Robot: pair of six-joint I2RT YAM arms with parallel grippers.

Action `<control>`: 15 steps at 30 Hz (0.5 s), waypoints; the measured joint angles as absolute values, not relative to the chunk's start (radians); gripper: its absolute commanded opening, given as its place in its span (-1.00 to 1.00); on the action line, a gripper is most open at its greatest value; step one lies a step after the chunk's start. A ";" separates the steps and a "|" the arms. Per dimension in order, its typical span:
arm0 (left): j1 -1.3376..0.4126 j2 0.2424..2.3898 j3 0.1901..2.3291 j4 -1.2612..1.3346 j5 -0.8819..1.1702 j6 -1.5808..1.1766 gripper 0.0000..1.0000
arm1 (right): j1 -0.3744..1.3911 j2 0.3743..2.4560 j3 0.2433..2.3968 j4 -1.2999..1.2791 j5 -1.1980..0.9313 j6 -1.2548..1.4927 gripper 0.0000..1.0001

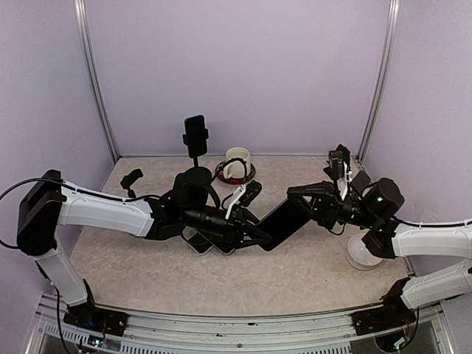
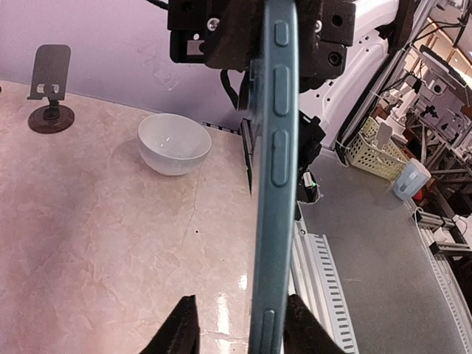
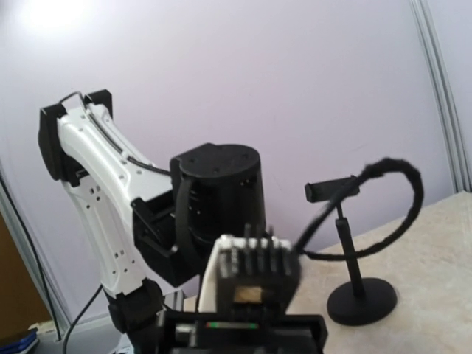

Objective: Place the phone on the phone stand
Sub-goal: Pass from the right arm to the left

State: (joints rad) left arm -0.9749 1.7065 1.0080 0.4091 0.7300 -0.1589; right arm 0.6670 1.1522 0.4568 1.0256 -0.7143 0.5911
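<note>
Tabletop [image 1: 147, 265] of pale marbled stone carries the whole scene, with the left arm [image 1: 103, 210] and the right arm [image 1: 435, 240] both stretched in to meet over its middle. Between them hangs the phone [image 1: 284, 221], a dark slab off the surface and tilted, its upper end toward the right arm and its lower end toward the left.

The right gripper [image 1: 299, 200] is clenched on that upper end; the left wrist view shows its black blocks pressed to both faces of the blue-edged handset. The left gripper [image 1: 254, 237] straddles the lower end. One of its fingers [image 2: 181, 328] stands off the phone with a visible gap while the other lies against it, so it is not yet clamped.

This looks like a hand-over from right to left. The next move calls for the left jaws to pinch fully before the right lets go.

Several holders are in reach: a tall clamp stand [image 1: 195, 136] at the back, beside a mug [image 1: 237, 162], and a low plate stand [image 2: 50, 81] near a white bowl [image 2: 174, 142]. Which one is meant I cannot tell.
</note>
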 measured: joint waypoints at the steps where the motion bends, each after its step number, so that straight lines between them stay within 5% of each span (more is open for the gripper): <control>1: -0.975 1.707 1.007 0.414 0.730 -0.159 -0.68 | 0.667 1.156 0.457 1.036 -0.715 0.595 -1.00; 3: -0.975 1.707 1.005 0.422 0.733 -0.166 -0.96 | 0.667 1.165 0.456 1.053 -0.715 0.599 -1.00; 7: -0.975 1.707 0.994 0.440 0.752 -0.173 -1.00 | 0.666 1.179 0.446 1.079 -0.715 0.609 -0.97; 11: -0.974 1.706 0.975 0.472 0.757 -0.187 -1.00 | 0.666 1.186 0.444 1.092 -0.712 0.618 -0.17; 15: -0.965 1.705 0.960 0.479 0.756 -0.208 -1.00 | 0.666 1.191 0.442 1.129 -0.714 0.625 0.04</control>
State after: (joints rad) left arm -0.9649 1.7046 0.9604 0.4786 0.7559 -0.2085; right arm 0.6662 1.1912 0.4423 1.1290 -0.7143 0.6250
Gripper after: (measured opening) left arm 0.049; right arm 0.474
